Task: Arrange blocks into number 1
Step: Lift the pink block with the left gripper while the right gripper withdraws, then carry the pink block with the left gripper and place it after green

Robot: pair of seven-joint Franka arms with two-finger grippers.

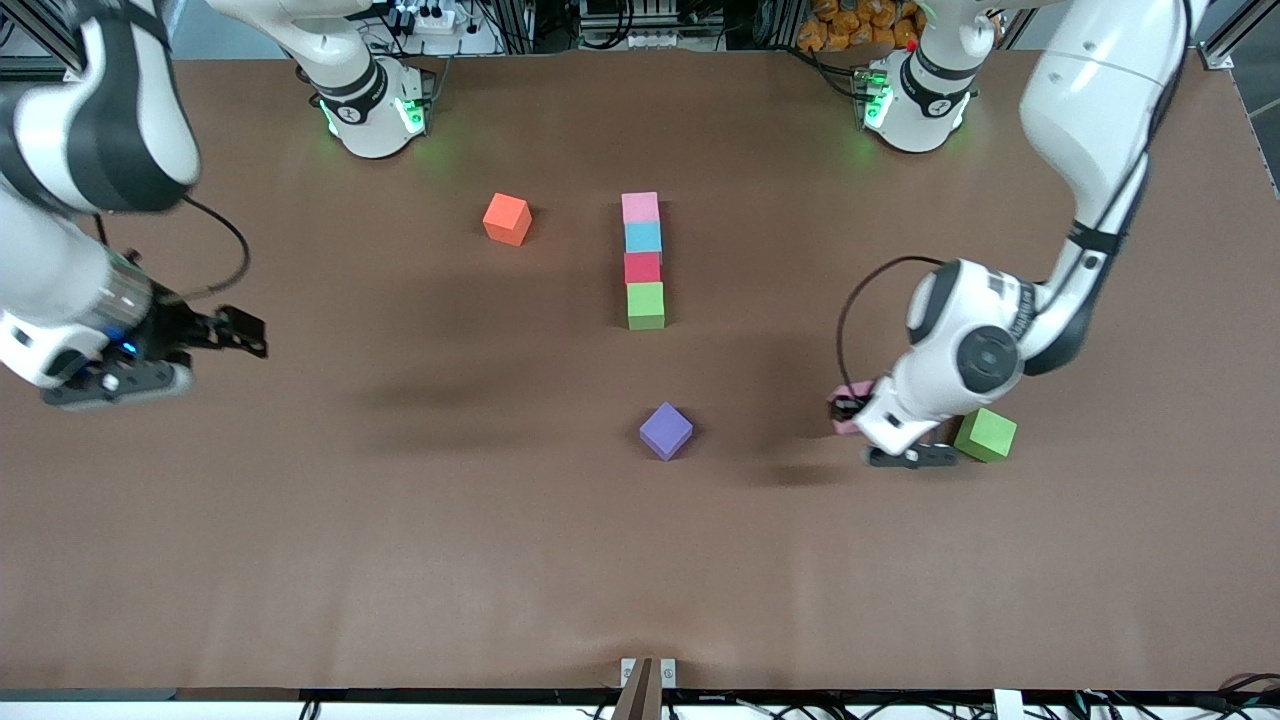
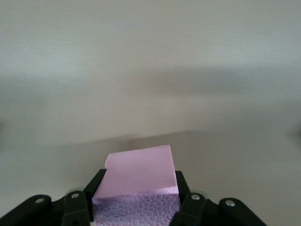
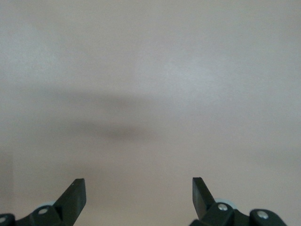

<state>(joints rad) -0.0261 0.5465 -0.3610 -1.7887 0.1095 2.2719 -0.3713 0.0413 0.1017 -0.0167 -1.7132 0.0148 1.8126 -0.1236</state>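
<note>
We see the left gripper [image 2: 136, 207] clamped on a pink cube [image 2: 138, 176], mostly hidden under the wrist in front view. We count seven other matte foam cubes: four in a column [image 1: 643, 260], plus orange [image 1: 507, 219], purple [image 1: 666, 431] and a green cube [image 1: 985, 434] just beside that gripper. The right gripper [image 3: 138, 197] moves, spread wide and empty, over the table [image 1: 400, 560].

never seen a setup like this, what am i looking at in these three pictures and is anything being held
Two robot arms work at a brown table. The big picture looks down from a high camera facing them; the other two come from cameras on each arm's wrist. A column of four blocks, pink, blue, red, green, lies mid-table, with loose orange, purple and green cubes around. The left claw is shut on a pink block beside the loose green cube. The right claw moves, open, holding nothing.
</note>
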